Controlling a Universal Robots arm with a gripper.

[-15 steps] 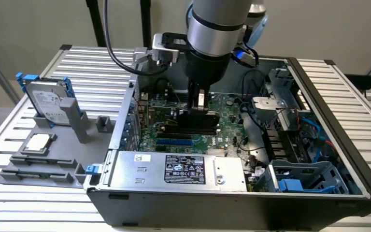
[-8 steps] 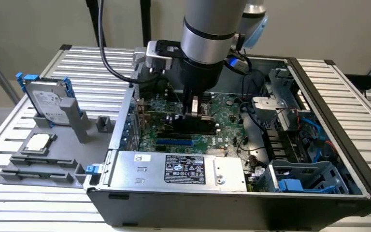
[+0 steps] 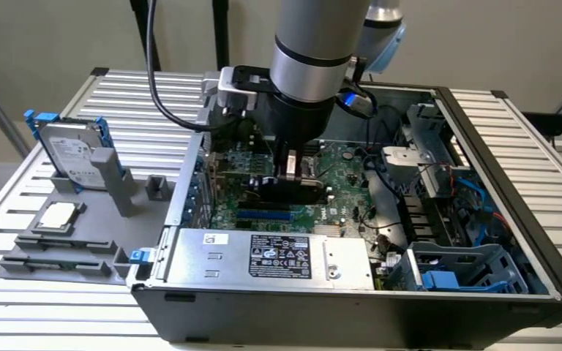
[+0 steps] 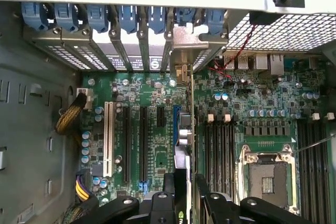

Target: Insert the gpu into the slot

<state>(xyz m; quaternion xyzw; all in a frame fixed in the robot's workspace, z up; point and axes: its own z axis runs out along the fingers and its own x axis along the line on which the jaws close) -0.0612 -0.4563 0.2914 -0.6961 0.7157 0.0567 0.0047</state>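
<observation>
My gripper (image 3: pixel 291 170) reaches down into the open computer case and is shut on the gpu (image 3: pixel 283 190), a thin black card held upright on its long edge over the green motherboard (image 3: pixel 345 194). In the wrist view the gpu (image 4: pixel 183 145) appears edge-on between my gripper (image 4: pixel 184 205) fingers, its metal bracket (image 4: pixel 184 69) close to the case's rear panel. The slot (image 3: pixel 263 216) is a bright-blue strip just beside the card's lower edge. In the wrist view, a short stretch of the slot (image 4: pixel 176 118) peeks out right alongside the card. Whether the card's edge touches it is hidden.
A silver power-supply box (image 3: pixel 271 256) fills the case's near side, with a blue drive cage (image 3: pixel 456 270) on the exterior view's right. Black memory slots (image 4: pixel 220 150), the CPU socket (image 4: pixel 266 174) and a white slot (image 4: pixel 108 137) flank the card. A hard drive (image 3: pixel 71 153) stands on the fixture outside.
</observation>
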